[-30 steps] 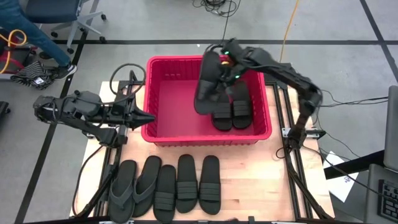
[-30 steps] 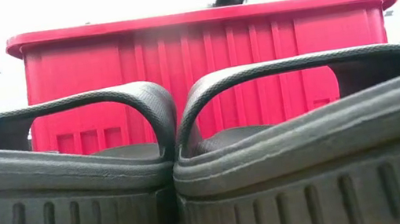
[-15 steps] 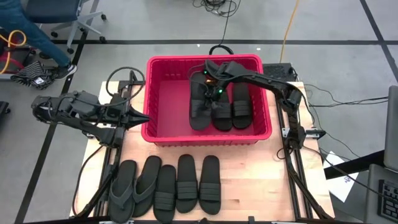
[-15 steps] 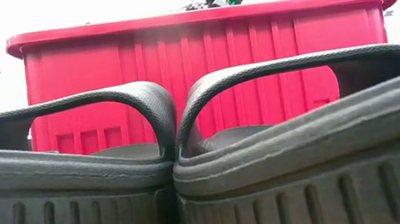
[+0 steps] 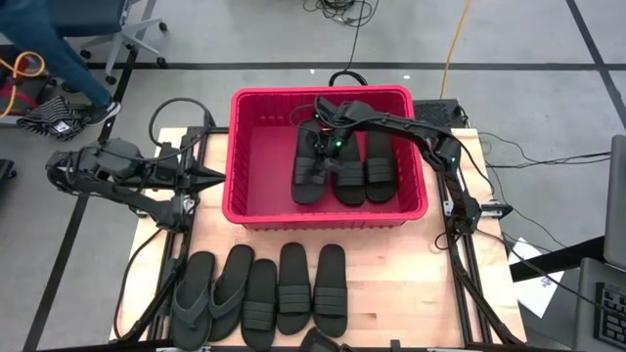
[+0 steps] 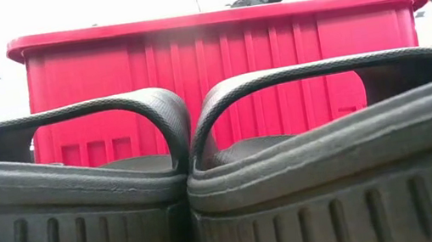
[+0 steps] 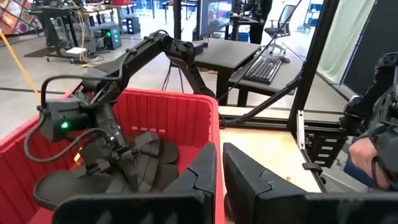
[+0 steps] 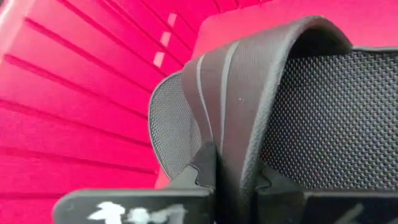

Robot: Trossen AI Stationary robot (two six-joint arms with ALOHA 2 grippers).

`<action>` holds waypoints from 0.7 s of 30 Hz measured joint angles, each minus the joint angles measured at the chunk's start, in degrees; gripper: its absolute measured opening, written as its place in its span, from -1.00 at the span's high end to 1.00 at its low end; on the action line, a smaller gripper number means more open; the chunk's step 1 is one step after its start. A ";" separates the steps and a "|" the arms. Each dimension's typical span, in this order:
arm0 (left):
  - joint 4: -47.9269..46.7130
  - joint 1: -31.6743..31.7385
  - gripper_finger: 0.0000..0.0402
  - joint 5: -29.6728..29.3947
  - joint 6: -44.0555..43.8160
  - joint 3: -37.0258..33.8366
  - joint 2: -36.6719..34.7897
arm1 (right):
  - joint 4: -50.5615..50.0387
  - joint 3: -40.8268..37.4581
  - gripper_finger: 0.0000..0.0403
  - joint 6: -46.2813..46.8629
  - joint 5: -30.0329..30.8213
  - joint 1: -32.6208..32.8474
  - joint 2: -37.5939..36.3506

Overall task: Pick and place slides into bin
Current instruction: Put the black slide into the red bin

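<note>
Lowered from above the rim a second ago, a third slide (image 5: 309, 174) now lies on the floor of the red bin (image 5: 256, 200) beside two others, the right gripper (image 5: 325, 147) still pinching its strap. Placing is nearly done; release comes next. Five sandals (image 5: 262, 293) wait on the table. The left gripper (image 5: 217, 178), closed and empty, hangs beside the bin.

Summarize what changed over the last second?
The right pincer, shut on a slide's strap, lowered that slide from above the bin onto its floor, beside the two slides already inside. It has not let go. The left pincer, shut, stayed left of the bin; five sandals on the table are unmoved.
</note>
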 joint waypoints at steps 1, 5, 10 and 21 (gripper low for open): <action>-0.37 0.00 0.87 0.00 -0.03 0.00 0.00 | -0.09 -0.01 0.97 -0.03 0.63 -0.01 0.45; -1.80 0.00 0.87 0.01 -1.12 0.00 0.00 | -0.16 -0.02 0.97 -0.84 6.37 0.22 1.63; -2.36 0.00 0.87 0.02 -2.39 0.00 -0.29 | -0.99 -0.02 0.97 -0.44 7.72 0.14 2.43; -2.25 0.00 0.87 0.02 -3.67 0.07 -1.44 | -1.06 -0.04 0.97 -4.59 12.07 0.13 2.41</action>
